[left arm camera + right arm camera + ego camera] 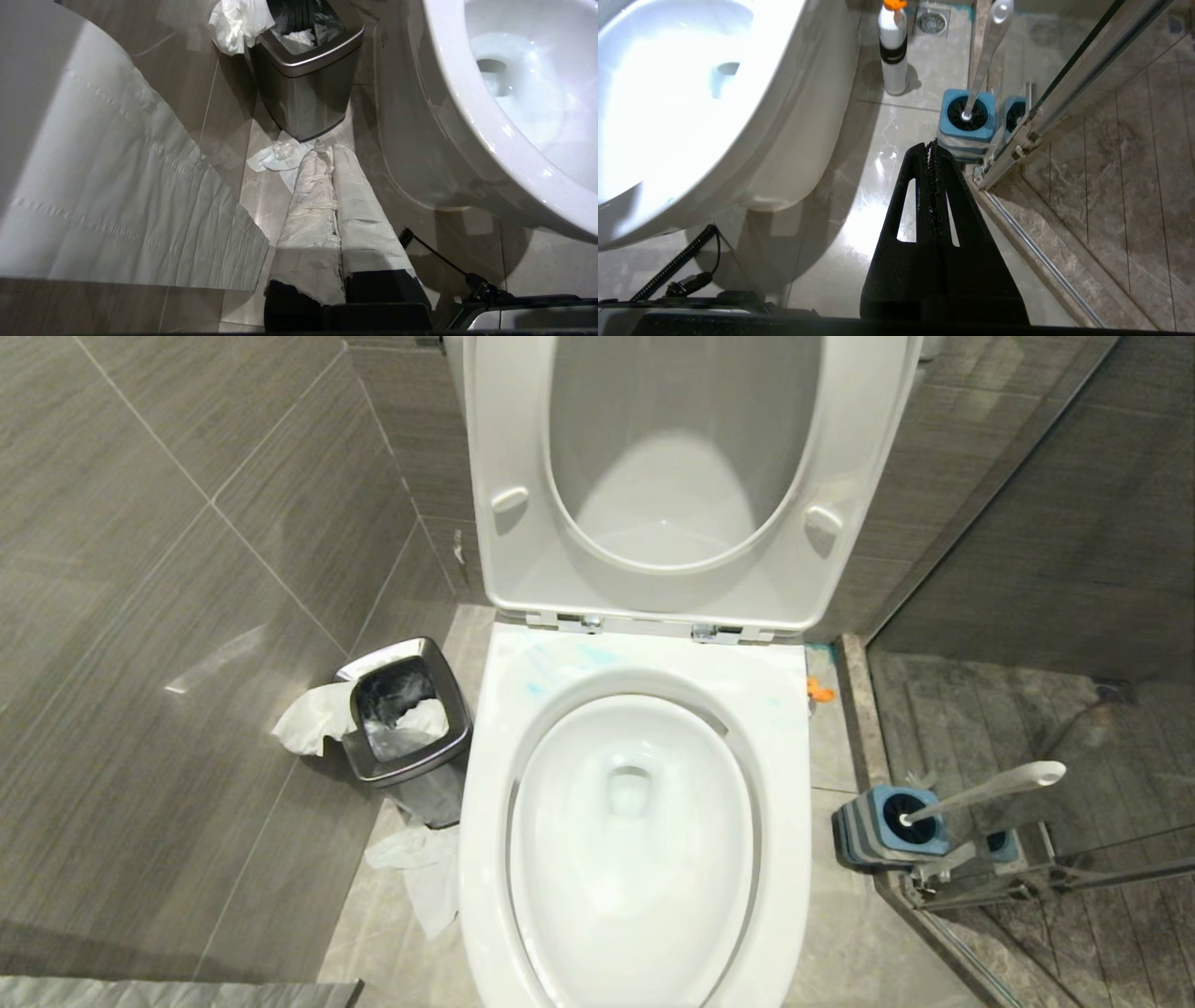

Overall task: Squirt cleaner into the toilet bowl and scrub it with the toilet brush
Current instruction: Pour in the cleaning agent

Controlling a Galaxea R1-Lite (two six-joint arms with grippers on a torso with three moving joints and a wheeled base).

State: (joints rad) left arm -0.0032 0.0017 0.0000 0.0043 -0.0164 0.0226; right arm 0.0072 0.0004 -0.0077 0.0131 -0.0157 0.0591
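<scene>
The toilet bowl [635,821] stands white and open in the middle of the head view, seat and lid raised. Pale blue smears of cleaner [560,663] mark its back rim. To its right the toilet brush [990,791] leans in a blue-and-grey holder [882,826], black head down inside. Neither arm shows in the head view. My left gripper [329,148], fingers wrapped in white, hangs shut and empty over the floor beside the bowl [490,116]. My right gripper [932,143] is shut and empty, just short of the holder [966,119] and brush handle [990,46].
A steel-rimmed bin [401,723] with tissue stands left of the bowl, and crumpled paper [420,868] lies on the floor. A white bottle with an orange cap [893,46] stands beside the bowl. A glass shower door frame [1064,84] runs close by the holder. Toilet paper [117,186] hangs at left.
</scene>
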